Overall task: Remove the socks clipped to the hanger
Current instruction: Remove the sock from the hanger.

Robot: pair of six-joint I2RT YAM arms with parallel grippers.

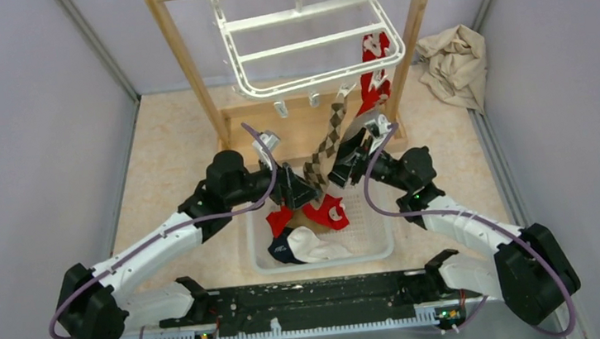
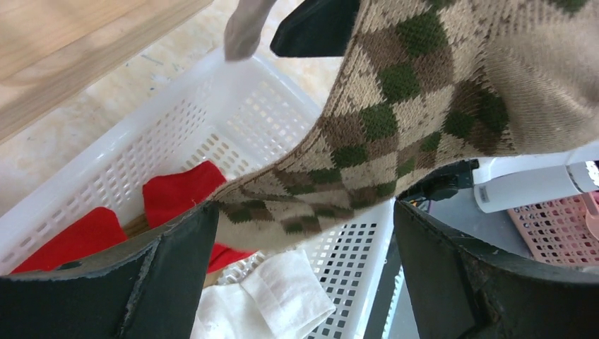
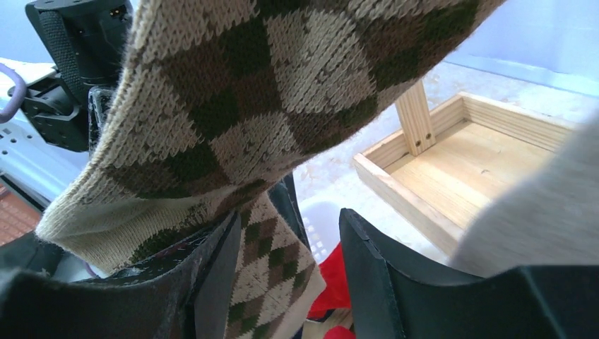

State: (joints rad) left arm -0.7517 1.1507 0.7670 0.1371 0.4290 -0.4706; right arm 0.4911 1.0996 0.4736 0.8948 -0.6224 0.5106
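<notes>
The white hanger (image 1: 309, 44) hangs from the wooden frame. A red sock with white trim (image 1: 374, 71) is clipped at its right corner. A tan argyle sock (image 1: 328, 138) hangs slanted from a front clip, down toward the basket. My left gripper (image 1: 297, 188) is wide open at that sock's lower end. In the left wrist view the sock (image 2: 395, 106) lies across the left gripper (image 2: 305, 206), touching one finger. My right gripper (image 1: 350, 163) stands partly open beside the sock's middle. The sock (image 3: 233, 106) drapes over the left finger of the right gripper (image 3: 289, 215), which has a gap between its fingers.
A white perforated basket (image 1: 370, 237) below the grippers holds red socks (image 1: 326, 211), a navy one and a cream one (image 1: 317, 247). The wooden frame (image 1: 188, 72) has a wooden base tray (image 3: 459, 155). A crumpled beige cloth (image 1: 452, 59) lies at the back right.
</notes>
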